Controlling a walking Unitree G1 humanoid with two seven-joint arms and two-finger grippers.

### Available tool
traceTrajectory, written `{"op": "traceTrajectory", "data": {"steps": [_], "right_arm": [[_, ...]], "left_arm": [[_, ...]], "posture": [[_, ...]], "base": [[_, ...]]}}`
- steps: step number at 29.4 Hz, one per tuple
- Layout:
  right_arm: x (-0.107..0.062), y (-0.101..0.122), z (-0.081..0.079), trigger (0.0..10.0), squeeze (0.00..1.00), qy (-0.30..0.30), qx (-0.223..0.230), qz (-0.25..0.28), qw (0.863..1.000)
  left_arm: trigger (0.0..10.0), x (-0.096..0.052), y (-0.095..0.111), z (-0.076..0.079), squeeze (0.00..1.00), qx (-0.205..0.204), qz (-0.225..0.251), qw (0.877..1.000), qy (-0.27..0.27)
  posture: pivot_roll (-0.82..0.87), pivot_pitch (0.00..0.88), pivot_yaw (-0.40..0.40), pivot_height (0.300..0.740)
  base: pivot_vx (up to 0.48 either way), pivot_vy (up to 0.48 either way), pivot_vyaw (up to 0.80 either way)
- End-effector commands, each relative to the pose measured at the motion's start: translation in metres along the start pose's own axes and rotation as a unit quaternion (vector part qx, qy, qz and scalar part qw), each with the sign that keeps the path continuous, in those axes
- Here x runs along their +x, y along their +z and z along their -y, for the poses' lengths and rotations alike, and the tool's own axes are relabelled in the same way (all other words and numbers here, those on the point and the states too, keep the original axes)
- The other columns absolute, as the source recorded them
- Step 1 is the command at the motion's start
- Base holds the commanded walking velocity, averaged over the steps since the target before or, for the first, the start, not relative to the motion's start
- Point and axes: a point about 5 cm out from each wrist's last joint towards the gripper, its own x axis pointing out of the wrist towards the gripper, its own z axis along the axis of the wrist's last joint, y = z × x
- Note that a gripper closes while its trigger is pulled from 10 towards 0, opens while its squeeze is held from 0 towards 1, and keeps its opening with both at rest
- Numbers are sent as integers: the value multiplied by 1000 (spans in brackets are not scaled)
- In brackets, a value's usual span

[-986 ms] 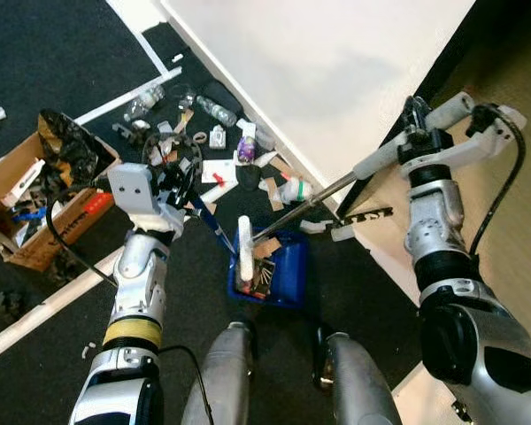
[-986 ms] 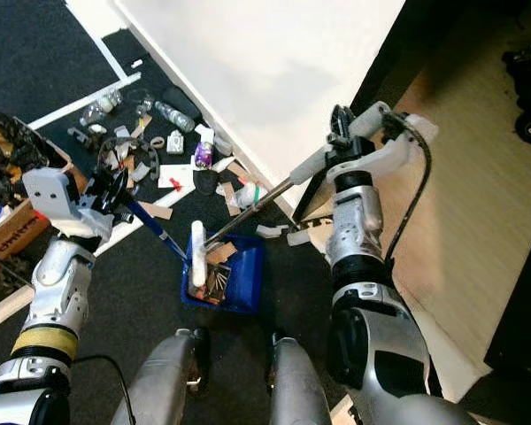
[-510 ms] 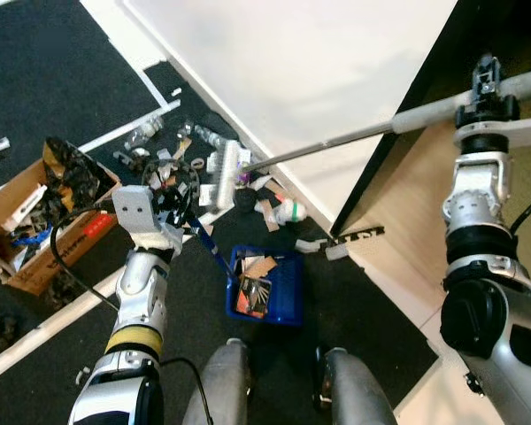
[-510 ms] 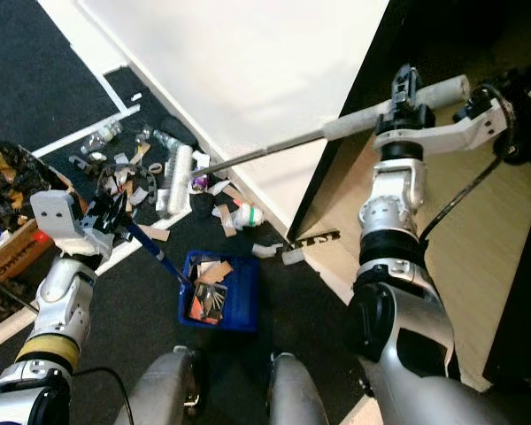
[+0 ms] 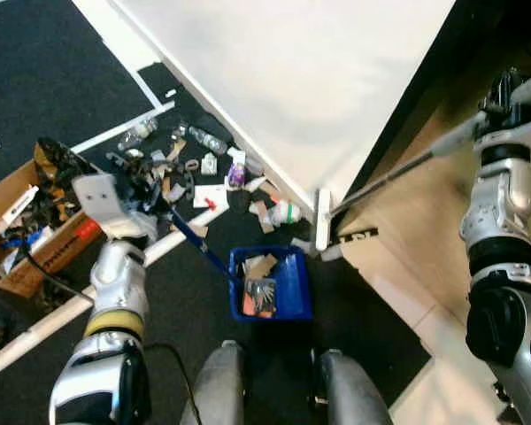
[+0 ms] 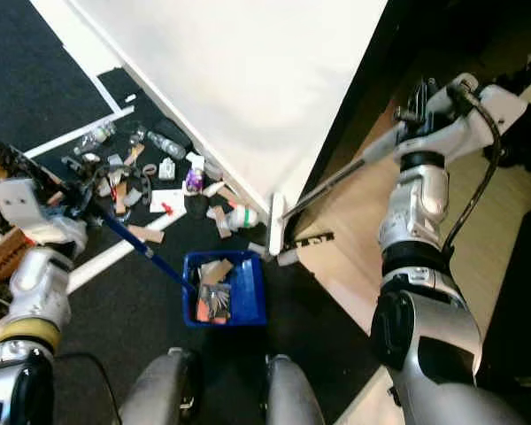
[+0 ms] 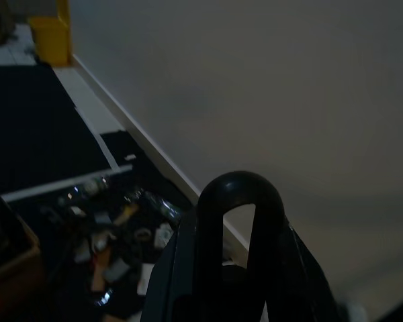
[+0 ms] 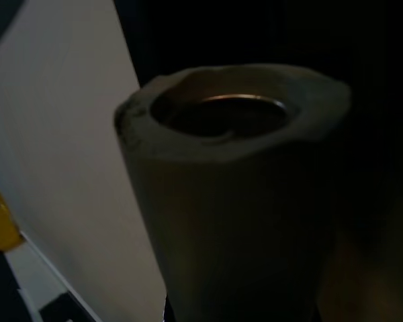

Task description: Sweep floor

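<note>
**Mia:** What do the head views show?

**Ben:** A blue dustpan sits on the dark floor, just in front of the robot's legs. It has some scraps in it already. The left gripper is closed around the dustpan's long blue handle. The right gripper is clamped on the broom pole. The white broom head is just past the dustpan, by the wall's corner.

**Mia:** Is the sweeping done?

**Ben:** No. A big trash pile lies beyond the dustpan, along the wall. A white bottle lies near the dustpan too. I think most is left.

**Mia:** And the left wrist view?

**Ben:** It's dim. A round black handle end is close up, with the trash far behind.

**Mia:** The right wrist view?

**Ben:** Very dark. I see the grey pole end close up.
</note>
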Motion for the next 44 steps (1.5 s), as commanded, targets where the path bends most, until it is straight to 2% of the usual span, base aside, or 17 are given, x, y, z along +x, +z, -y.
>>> {"op": "traceTrajectory", "data": {"steps": [1, 10, 17, 20, 22, 32, 44], "right_arm": [[-3, 3, 7, 10000, 0, -16, -4, 15, 1000], [-9, -8, 4, 10000, 0, -11, -64, -11, 998], [-11, -19, -3, 10000, 0, 1, -57, -40, 998], [-13, -35, -19, 10000, 0, 47, -53, -92, 993], [-14, -38, -24, 10000, 0, 64, -58, -102, 991], [-15, -38, -28, 10000, 0, 95, -65, -97, 989], [-17, -40, -32, 10000, 0, 113, -78, -101, 985]], "left_arm": [[10000, 1, 11, -7, 0, 7, 21, 1000, 3], [10000, 1, 15, -8, 0, 30, 21, 999, -3], [10000, 2, 10, -7, 0, 37, 10, 999, 6], [10000, 3, 6, -5, 0, 40, 3, 999, 20], [10000, 3, 6, -4, 0, 41, 4, 999, 23], [10000, 4, 19, -19, 0, 55, 19, 997, 56], [10000, 4, 8, -8, 0, 47, 10, 997, 54]], "posture": [[151, 71, -74, 740], [163, 67, -64, 740], [164, 63, -64, 740], [158, 39, -65, 740], [158, 39, -65, 740], [164, 32, -67, 740], [162, 34, -65, 740]], "base": [[0, 0, 0], [0, 0, 0], [0, 0, 0], [0, 0, 0], [0, 0, 0], [0, 0, 663], [0, 0, 731]]}}
